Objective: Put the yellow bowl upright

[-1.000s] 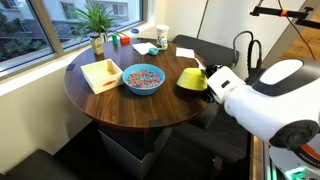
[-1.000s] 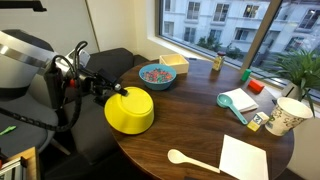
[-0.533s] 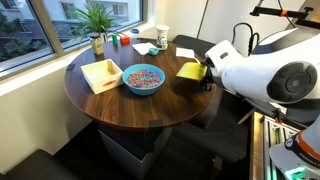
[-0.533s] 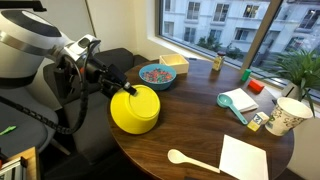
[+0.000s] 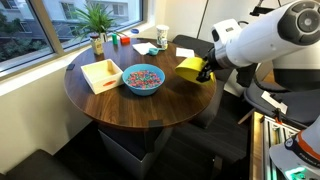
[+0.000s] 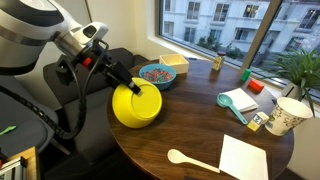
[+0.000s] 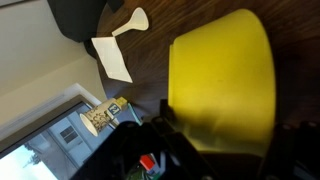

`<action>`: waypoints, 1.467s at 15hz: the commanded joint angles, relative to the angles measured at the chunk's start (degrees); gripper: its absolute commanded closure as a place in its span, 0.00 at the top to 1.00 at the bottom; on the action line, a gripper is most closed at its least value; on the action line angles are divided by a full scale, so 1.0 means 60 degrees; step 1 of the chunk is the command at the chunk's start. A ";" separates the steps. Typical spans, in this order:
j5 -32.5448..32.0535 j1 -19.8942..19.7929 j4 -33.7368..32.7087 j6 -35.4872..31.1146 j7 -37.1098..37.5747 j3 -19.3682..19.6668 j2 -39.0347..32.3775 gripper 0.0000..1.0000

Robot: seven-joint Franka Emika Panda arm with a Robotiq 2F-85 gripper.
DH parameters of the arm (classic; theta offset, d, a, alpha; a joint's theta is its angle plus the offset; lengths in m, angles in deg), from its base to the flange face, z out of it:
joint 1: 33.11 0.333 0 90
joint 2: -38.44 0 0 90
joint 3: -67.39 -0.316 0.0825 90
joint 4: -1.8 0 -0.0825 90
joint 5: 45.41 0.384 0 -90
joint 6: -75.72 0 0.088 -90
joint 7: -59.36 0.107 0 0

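**Exterior view.** Round dark wooden table [image 5: 125, 108] is carrying a blue bowl of colourful speckled contents [image 5: 143, 79]. A plain bright yellow round plastic-looking bowl [image 5: 189, 68] is sitting tilted near the blue bowl, at the table edge. The Robotiq gripper [image 5: 204, 70] is clenching the yellow bowl's rim on the side away from the blue bowl.

**Exterior view.** Yellow bowl [image 6: 138, 107] is tilting near the blue bowl [image 6: 157, 74], with the gripper [image 6: 130, 87] pinching its rim. A white spoon [image 6: 190, 159] is lying well apart from the blue bowl.

**Wrist view.** Yellow bowl [image 7: 222, 75] is filling much of the frame. The jaws are showing only as a dark blur at its rim.
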 commanded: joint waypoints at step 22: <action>0.4456 -0.2009 0.0221 -0.1751 -0.0201 0.0047 0.0769 0.31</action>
